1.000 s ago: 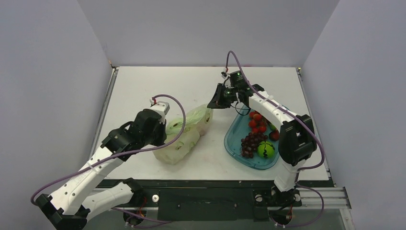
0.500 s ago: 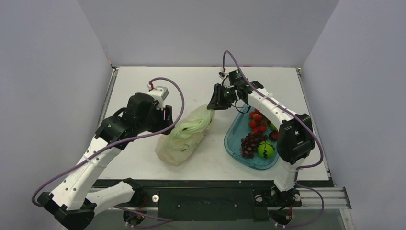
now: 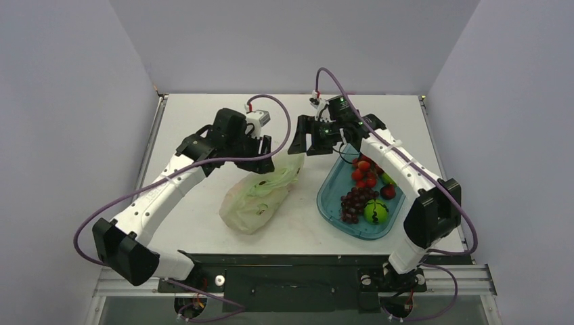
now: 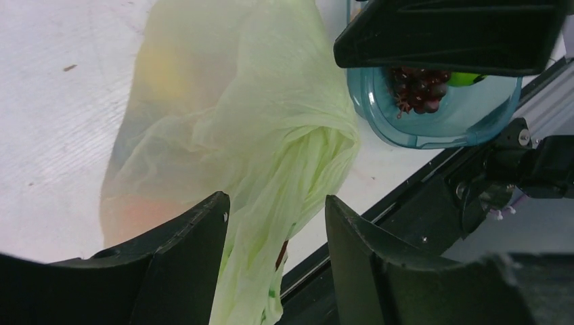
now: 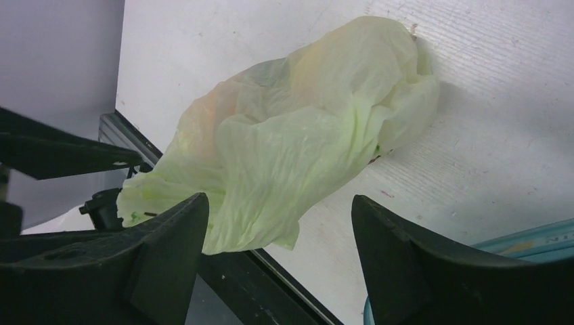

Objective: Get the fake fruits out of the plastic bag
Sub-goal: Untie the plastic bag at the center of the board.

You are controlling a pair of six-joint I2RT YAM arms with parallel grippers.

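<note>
A thin, crinkly, translucent pale-green plastic bag (image 3: 260, 196) lies slumped on the white table (image 3: 203, 115), its bunched neck pointing toward the far edge and its fuller end toward the arm bases, just left of the translucent teal-blue plastic tray (image 3: 329, 193) without touching it. Through the film the fake fruits (image 4: 135, 210) show only as soft orange and yellowish patches, too blurred to tell one from another, so they are inside the bag. The left gripper (image 3: 265, 150) hangs over the bag's neck with its fingers (image 4: 183, 264) spread; in the left wrist view the gathered, twisted film runs down between them, brushing the one on the left of that view but not pinched. The right gripper (image 3: 304, 141) hovers just beside it, above the far end of the bag, its fingers (image 5: 399, 264) wide apart with nothing between them. In the tray sit a dark purple grape bunch (image 3: 350, 203), a round green fruit (image 3: 376, 212) and a cluster of small red fruits (image 3: 364, 175)
</note>
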